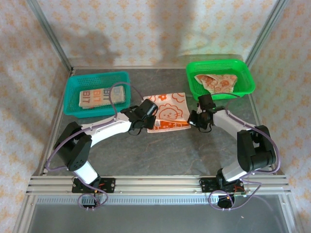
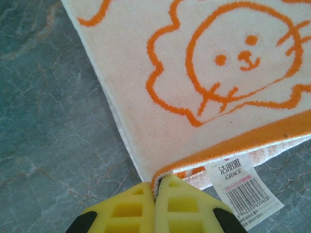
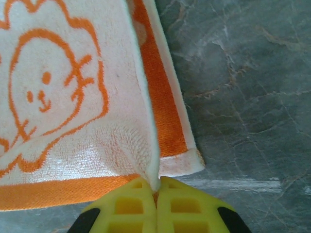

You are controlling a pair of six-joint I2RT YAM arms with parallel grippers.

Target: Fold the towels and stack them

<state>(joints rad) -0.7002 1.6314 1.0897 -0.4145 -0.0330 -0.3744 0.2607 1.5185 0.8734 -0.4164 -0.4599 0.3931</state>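
While my left pincer and right pincer each pinch a near corner, the towel lies beyond them. Its long side runs pincer to pincer.

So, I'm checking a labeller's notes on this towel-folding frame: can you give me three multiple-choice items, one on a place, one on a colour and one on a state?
1. Where is the towel that the left gripper pinches?
A. in a teal basket
B. on the table, outside any basket
C. in a green basket

2. What colour is the basket holding the crumpled towel?
A. green
B. teal
C. yellow

3. How is the right gripper?
A. open, clear of the towel
B. shut on the towel's corner
C. shut on a basket rim

Key:
1 B, it lies flat on the grey table surface.
2 A, its rim and walls are bright green.
3 B, it is closed tight with the towel's corner pinched in it.
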